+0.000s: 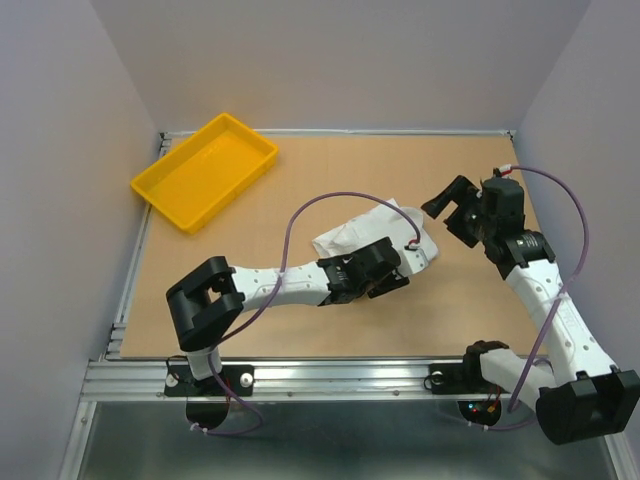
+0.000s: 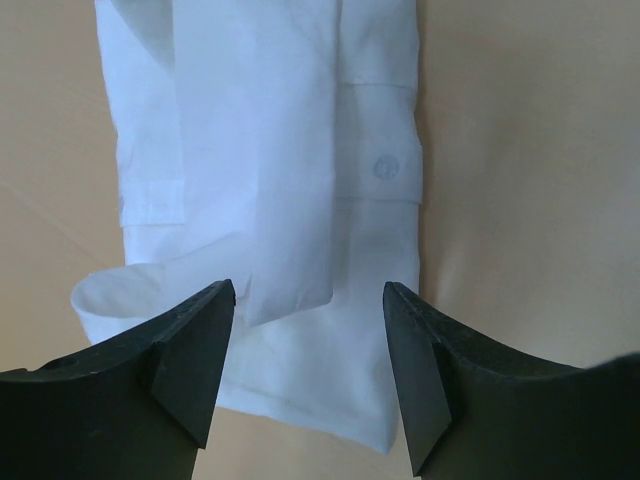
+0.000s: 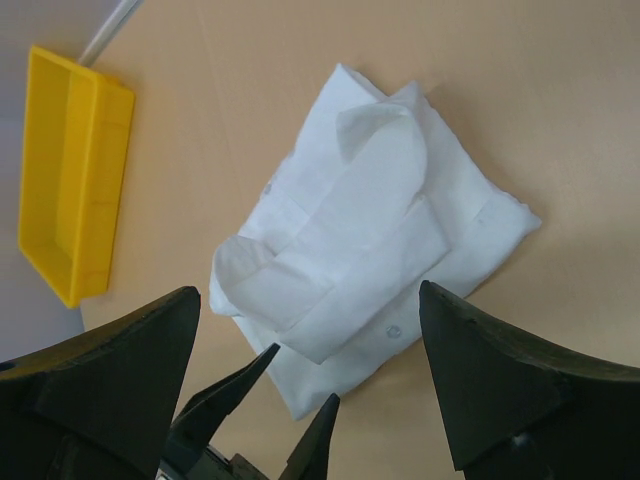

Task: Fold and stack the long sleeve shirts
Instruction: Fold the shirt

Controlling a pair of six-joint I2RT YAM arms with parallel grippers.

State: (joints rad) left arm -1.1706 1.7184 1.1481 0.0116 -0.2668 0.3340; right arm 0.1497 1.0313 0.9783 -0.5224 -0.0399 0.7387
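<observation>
**Desk:** Where is the shirt right now?

**Operator:** I see one white shirt [image 1: 360, 232] lying on the table [image 1: 250, 320], folded into a compact bundle. It sits about midway between the near and far edges, a little toward the right edge. Layers of cloth overlap on top. In my left wrist view a cuff [image 2: 378, 145] with a pale button [image 2: 386, 168] faces up along one side.

**Desk:** And the left gripper?

**Operator:** The left arm reaches across from the near left. The left gripper [image 2: 308, 290] hangs low over the end of the bundle, pointing down at it. Its jaws stand well apart, with white cloth showing between them. I can't see either finger pinching the fabric, so I take it to be holding nothing. From the right wrist camera its two dark fingertips [image 3: 230, 385] show just at the shirt's edge, spread apart.

**Desk:** The right one?

**Operator:** The right gripper [image 3: 308, 295] is raised above the table near the right edge, just beside the shirt and looking down at it. Its jaws are spread very wide and there is nothing in them.

**Desk:** Anything else on the table?

**Operator:** A yellow tray [image 1: 205, 168] sits in the far left corner, turned at an angle to the edges and well apart from the shirt. I see nothing inside it.
</observation>
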